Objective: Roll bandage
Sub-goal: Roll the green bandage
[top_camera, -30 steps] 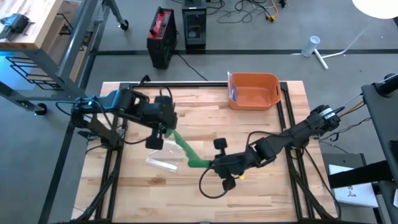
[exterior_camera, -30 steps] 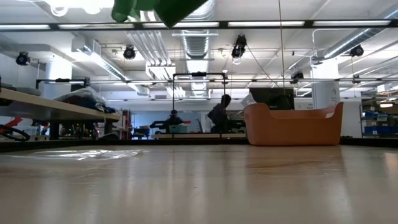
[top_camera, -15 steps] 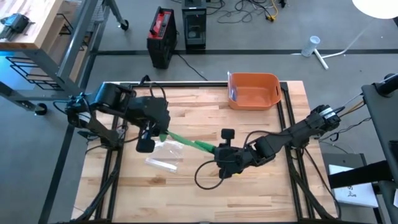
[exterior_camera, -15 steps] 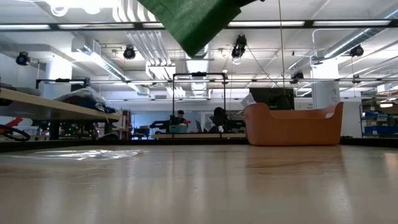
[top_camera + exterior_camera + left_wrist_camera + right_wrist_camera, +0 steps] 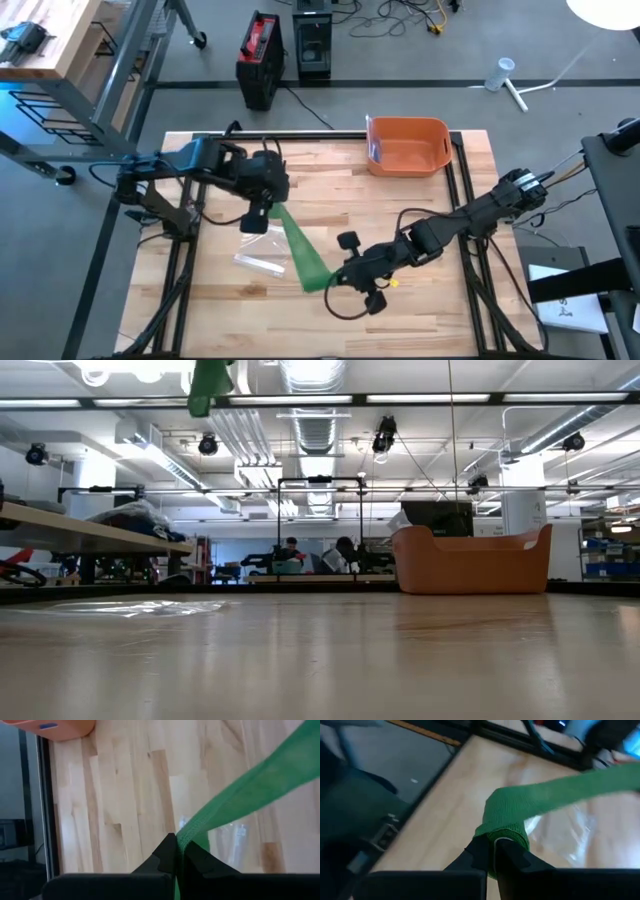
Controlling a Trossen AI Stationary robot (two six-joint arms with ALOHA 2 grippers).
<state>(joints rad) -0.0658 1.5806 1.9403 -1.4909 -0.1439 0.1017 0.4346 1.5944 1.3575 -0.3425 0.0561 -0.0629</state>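
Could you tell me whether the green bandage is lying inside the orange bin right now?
No, the green bandage stretches between the left claw and right claw, well apart from the orange bin.

Overhead, table-level, two close wrist views

A light wooden table (image 5: 430,310) carries an orange bin (image 5: 407,146) at upper centre and a clear plastic wrapper (image 5: 263,262) at lower left.

Two dark jointed arms trailing black cables.
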